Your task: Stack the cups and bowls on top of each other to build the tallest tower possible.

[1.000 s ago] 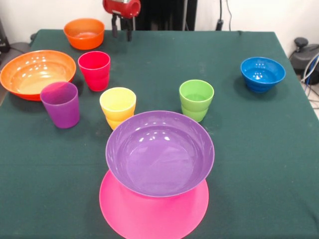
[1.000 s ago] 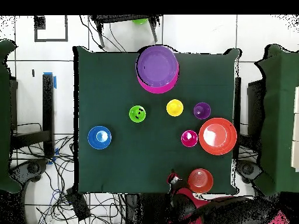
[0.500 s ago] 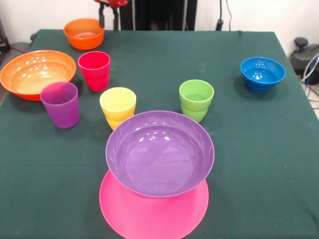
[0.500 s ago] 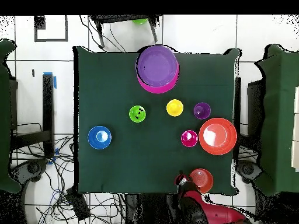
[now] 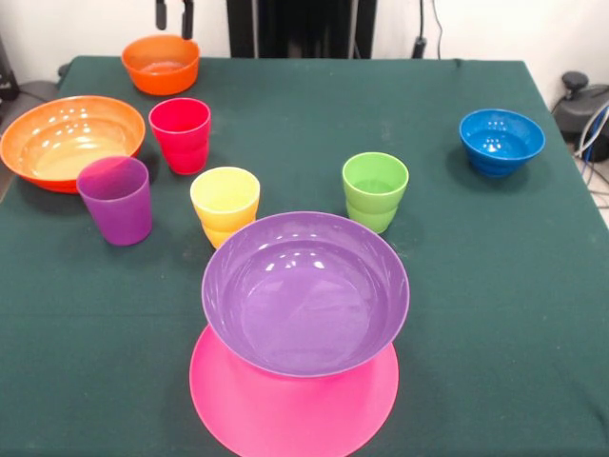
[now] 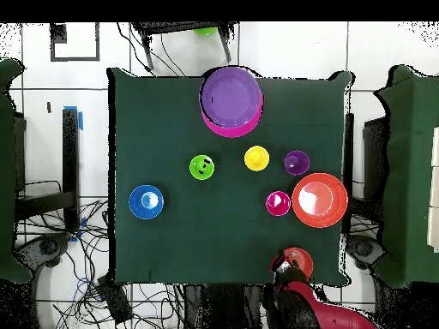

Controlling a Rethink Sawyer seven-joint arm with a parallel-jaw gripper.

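The pincer (image 5: 173, 14), its two fingers parted and empty, has slid sideways and now hangs just above the small orange bowl (image 5: 160, 63), probably its next pick. The tower (image 5: 303, 314) is only purple bowl on pink, well away.

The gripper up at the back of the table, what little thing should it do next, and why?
Probably come straight down onto the small orange bowl. The gripper hangs just above that bowl with its two fingers apart and nothing between them. The tower so far is only the purple bowl sitting on the pink plate, so another bowl seems the likely next piece.
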